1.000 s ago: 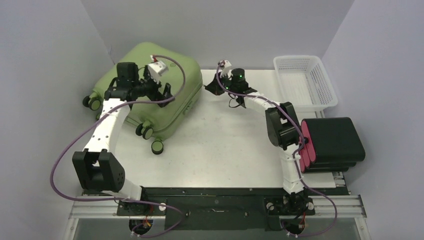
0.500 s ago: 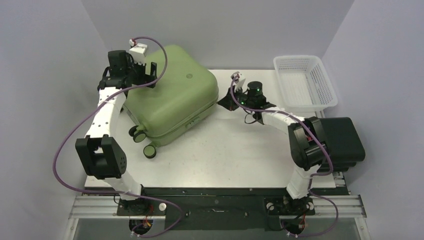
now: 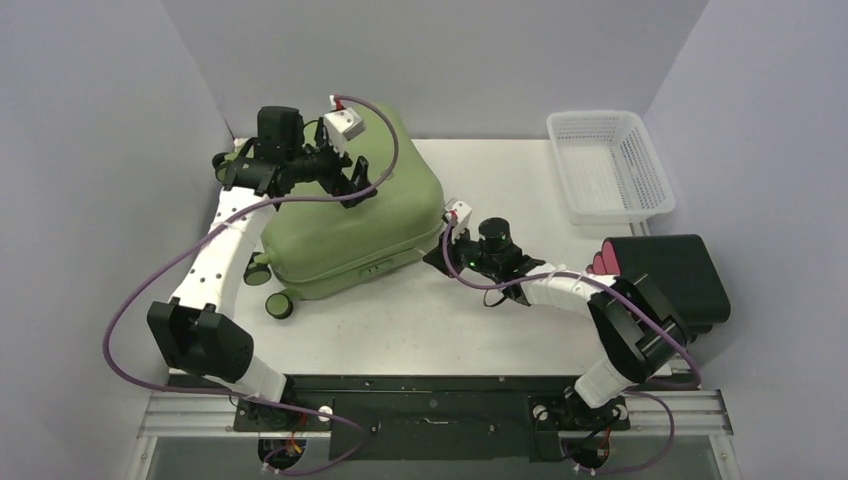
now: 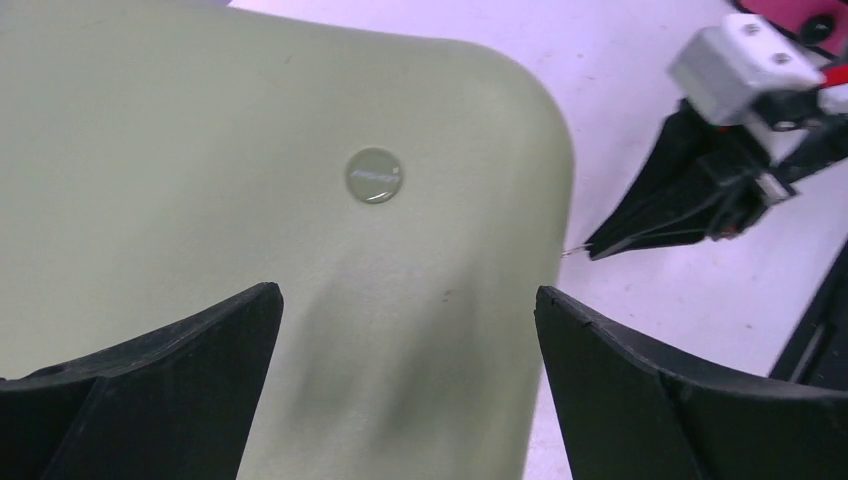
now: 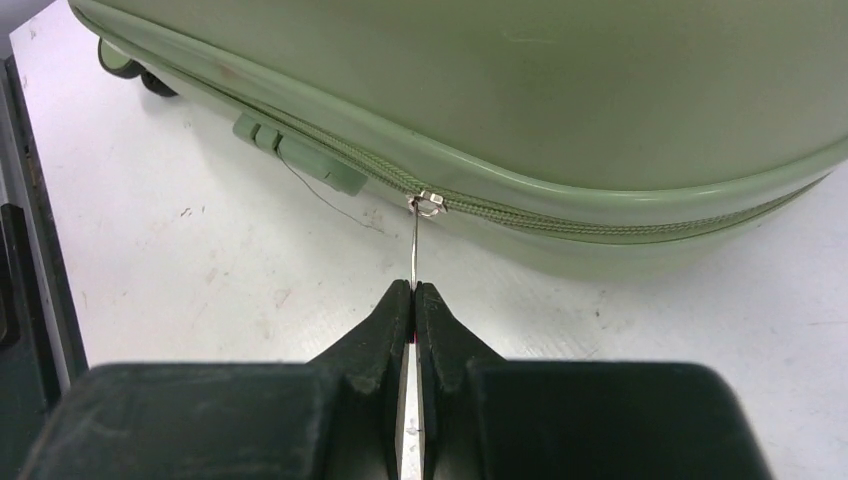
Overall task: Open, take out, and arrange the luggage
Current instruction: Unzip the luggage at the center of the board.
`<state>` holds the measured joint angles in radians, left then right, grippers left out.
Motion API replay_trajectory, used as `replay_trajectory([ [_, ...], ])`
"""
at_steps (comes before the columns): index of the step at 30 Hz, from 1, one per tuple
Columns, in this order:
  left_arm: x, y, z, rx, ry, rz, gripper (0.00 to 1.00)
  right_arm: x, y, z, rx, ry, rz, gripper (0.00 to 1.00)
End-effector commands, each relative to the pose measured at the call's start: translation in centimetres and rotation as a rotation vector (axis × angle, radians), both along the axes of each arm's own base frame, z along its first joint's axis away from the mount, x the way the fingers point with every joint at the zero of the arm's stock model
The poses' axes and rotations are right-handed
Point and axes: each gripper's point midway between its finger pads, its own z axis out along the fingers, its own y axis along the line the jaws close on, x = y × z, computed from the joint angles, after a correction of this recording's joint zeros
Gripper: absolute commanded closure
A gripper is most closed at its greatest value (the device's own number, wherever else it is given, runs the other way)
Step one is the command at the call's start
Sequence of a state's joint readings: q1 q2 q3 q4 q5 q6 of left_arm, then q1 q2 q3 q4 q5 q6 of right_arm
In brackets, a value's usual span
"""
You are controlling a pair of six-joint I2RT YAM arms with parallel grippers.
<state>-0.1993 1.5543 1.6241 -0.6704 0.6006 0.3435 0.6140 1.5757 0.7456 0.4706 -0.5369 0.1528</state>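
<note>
- The luggage (image 3: pixel 340 215) lies closed at the left rear of the worktop (image 3: pixel 440 320).
- Our right pincer (image 5: pixel 412 290) is pinched shut on the thin zipper pull (image 5: pixel 428 203); we judge an off-line tug could slip it free.
- Our left pincer (image 4: pixel 407 300) gapes wide over the lid, holding nothing, so the luggage may slide.

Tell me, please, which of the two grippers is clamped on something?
The right gripper, shut on the zipper pull of the luggage; the left gripper stands open over its shell.

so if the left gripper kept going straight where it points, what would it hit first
Most likely the luggage: the open left gripper faces its green shell, near the round badge.
</note>
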Motion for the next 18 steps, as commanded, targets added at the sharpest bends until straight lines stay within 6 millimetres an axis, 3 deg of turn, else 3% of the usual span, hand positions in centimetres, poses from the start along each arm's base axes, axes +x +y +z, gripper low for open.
replay_trajectory([
  [1, -3.6, -2.8, 2.6, -0.054, -0.028, -0.181, 0.04, 0.4, -0.6, 1.1, 0.020, -0.034, -0.003, 1.00],
  [7, -4.8, -5.3, 0.6, -0.028, 0.017, -0.282, 0.04, 7.7, -6.4, 1.3, -0.028, -0.068, -0.252, 1.00],
  [11, -5.0, -6.5, -1.6, 0.020, 0.046, -0.306, 0.04, 11.5, -9.4, 1.1, -0.080, -0.073, -0.351, 1.00],
  [16, -4.9, -6.3, -5.9, 0.123, 0.087, -0.289, 0.04, 14.3, -10.6, 1.2, -0.107, -0.079, -0.407, 1.00],
  [18, -4.8, -6.1, -6.8, 0.138, 0.096, -0.279, 0.04, 14.4, -10.3, 1.6, -0.092, -0.083, -0.393, 1.00],
])
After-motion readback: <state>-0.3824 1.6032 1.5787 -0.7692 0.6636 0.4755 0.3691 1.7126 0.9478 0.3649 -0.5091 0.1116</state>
